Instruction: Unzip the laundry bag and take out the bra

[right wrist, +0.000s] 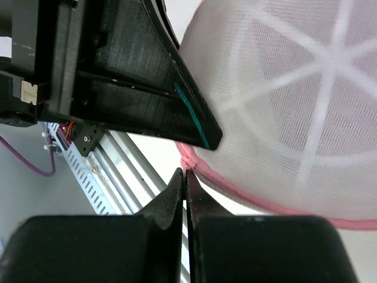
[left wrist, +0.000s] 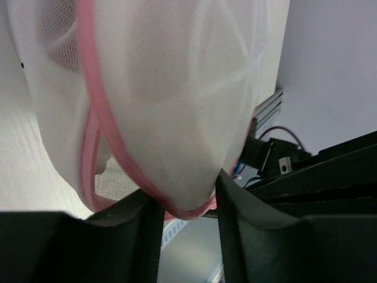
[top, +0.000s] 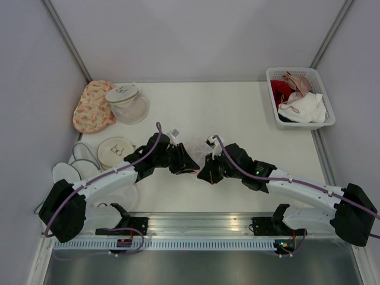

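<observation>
The laundry bag, a white mesh dome with a pink rim, hangs between my two grippers near the table's front middle. In the left wrist view the laundry bag fills the frame, and my left gripper is closing on its lower rim edge, which is between both fingers. My left gripper comes at it from the left. My right gripper is shut on the pink rim of the laundry bag. From the right, my right gripper meets it. The bra is hidden.
An orange floral pouch and a clear mesh dome with a white top stand at the back left. Flat round mesh bags lie left of my left arm. A white basket of garments sits back right. The metal rail runs along the near edge.
</observation>
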Tool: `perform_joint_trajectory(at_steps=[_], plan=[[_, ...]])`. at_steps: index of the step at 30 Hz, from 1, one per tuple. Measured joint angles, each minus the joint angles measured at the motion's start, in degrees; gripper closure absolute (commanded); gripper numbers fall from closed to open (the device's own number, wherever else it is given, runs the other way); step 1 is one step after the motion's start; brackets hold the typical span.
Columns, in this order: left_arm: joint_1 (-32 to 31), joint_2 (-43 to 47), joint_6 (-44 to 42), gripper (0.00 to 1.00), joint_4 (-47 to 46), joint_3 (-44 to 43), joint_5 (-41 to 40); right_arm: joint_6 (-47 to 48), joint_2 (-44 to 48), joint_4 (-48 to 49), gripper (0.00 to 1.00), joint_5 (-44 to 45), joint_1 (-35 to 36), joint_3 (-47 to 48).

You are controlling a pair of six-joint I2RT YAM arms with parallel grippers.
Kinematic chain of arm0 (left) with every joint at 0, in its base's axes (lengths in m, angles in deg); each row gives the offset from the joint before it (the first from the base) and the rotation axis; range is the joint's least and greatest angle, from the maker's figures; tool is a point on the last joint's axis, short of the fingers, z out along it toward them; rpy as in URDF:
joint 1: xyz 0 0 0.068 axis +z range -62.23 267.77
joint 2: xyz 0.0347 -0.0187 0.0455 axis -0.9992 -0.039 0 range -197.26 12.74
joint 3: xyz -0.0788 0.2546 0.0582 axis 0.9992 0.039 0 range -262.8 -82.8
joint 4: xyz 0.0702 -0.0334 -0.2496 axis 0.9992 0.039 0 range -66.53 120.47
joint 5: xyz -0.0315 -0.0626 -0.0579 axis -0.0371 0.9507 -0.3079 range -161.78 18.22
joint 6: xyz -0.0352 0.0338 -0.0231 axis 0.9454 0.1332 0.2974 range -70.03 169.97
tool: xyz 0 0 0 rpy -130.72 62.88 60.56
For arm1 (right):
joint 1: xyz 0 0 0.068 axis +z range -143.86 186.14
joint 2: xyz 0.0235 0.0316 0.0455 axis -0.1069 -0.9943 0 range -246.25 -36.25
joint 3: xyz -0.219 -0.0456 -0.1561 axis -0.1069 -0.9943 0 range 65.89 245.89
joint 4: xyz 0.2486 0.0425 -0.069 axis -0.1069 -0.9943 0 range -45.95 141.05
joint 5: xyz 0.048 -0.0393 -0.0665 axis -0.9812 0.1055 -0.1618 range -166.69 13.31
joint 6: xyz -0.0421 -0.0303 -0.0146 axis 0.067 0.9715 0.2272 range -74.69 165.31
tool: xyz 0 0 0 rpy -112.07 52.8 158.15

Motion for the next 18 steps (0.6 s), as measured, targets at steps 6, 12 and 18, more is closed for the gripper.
perform_joint_trajectory(at_steps=[6, 12, 18], plan=[[-0.13, 0.09, 0.92, 0.98, -2.03, 0.42, -0.24, 0.04, 0.28, -0.81, 1.0, 0.59, -0.02, -0.07], [-0.13, 0.02, 0.83, 0.98, -1.92, 0.31, -0.35, 1.49, 0.57, -7.23, 1.0, 2.58, -0.02, 0.28], [-0.11, 0.02, 0.37, 0.98, -1.29, -0.07, -0.33, 1.66, -0.72, -17.84, 1.0, 13.57, -0.02, 1.16]])
